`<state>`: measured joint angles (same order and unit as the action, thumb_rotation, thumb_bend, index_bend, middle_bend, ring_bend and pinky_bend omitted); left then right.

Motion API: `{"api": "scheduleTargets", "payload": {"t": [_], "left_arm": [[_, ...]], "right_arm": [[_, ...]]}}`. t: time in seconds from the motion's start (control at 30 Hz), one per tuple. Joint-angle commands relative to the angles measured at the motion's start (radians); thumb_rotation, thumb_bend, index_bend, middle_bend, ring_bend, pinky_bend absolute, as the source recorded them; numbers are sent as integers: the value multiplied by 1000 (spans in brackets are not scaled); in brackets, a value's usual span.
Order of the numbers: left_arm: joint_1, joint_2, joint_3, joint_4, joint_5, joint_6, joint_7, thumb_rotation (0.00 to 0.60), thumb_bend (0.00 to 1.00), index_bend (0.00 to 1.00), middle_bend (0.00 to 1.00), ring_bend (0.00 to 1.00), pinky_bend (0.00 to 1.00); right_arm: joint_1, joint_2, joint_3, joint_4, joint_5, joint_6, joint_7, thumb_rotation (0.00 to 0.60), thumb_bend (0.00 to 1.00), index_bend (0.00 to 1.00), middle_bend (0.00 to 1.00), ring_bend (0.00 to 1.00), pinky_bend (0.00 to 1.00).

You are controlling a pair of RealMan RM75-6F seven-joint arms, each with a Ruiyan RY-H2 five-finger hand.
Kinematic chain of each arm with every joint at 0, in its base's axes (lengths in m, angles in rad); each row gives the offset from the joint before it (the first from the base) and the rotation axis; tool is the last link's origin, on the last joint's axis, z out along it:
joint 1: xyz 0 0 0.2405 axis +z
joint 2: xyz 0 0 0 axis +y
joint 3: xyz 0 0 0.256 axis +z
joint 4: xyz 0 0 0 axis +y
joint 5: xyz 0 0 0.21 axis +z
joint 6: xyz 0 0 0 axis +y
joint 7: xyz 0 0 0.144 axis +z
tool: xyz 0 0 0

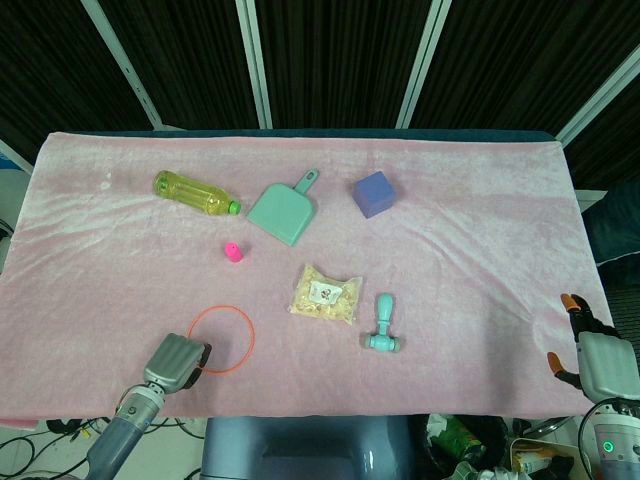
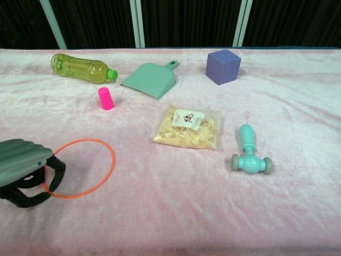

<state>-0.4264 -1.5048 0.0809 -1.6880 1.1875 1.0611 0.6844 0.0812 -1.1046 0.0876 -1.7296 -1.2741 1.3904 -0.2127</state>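
My left hand (image 1: 178,362) sits at the table's near left corner, with its dark fingers (image 2: 53,173) curled down over the left edge of the orange ring (image 2: 101,176). The ring (image 1: 240,325) lies flat on the pink cloth. Whether the fingers pinch the ring or only rest over it is not clear. My right hand (image 1: 598,358) hangs beyond the table's near right corner, its orange-tipped fingers apart and nothing in it. It shows only in the head view.
Spread over the pink cloth (image 1: 480,220) are a yellow bottle (image 1: 195,193), a teal dustpan (image 1: 284,211), a purple cube (image 1: 373,193), a small pink cap (image 1: 233,252), a snack bag (image 1: 325,294) and a teal toy hammer (image 1: 383,324).
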Motion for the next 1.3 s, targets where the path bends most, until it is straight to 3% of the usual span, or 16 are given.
{"api": "scheduleTargets", "payload": {"t": [0.03,0.97,1.3], "left_arm": [[-1,0,0,0,-1,0,-1,600,467,608,992,1000,1000],[0,22,-6,-11,20,23,-61,600,480,674,999,1000,1000],[4,65,-47,-50,67,77,-128,600,482,680,999,1000,1000]], "right_arm": [[0,0,0,0,0,0,0,600,254,0,67,269,305],[-1,1,0,0,0,2,1,600,253,0,67,268,305],[-1,1,0,0,0,2,0,600,253,0,68,269,305]]}}
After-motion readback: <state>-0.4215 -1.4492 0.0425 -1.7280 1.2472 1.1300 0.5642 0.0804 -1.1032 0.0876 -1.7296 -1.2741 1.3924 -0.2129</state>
